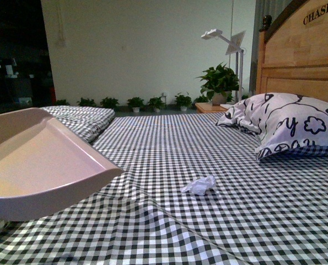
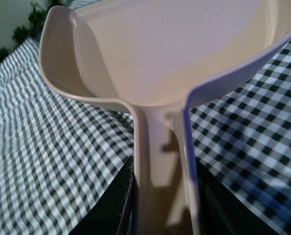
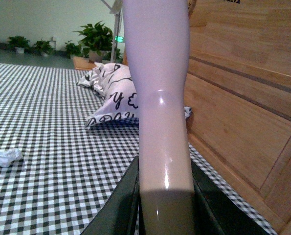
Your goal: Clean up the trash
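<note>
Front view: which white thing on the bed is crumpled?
The small paper wad mid-bed on the checked sheet; the pillow by the headboard is far larger, plump, with black print.

bed [image 1: 224, 160] under a black-and-white checked sheet
a crumpled white paper wad [image 1: 199, 185] lies on the sheet ahead of both jaws, sideways between the left and right pairs; a patterned pillow [image 1: 296, 124] lies farther ahead of the right jaws, near the wooden headboard [image 1: 301, 63].

Glossy smooth plastic dustpan [image 1: 37, 160] and handle [image 3: 160, 122], crumpled paper trash [image 1: 199, 185], checked cloth sheet [image 1: 208, 143], wooden headboard [image 1: 301, 58].
</note>
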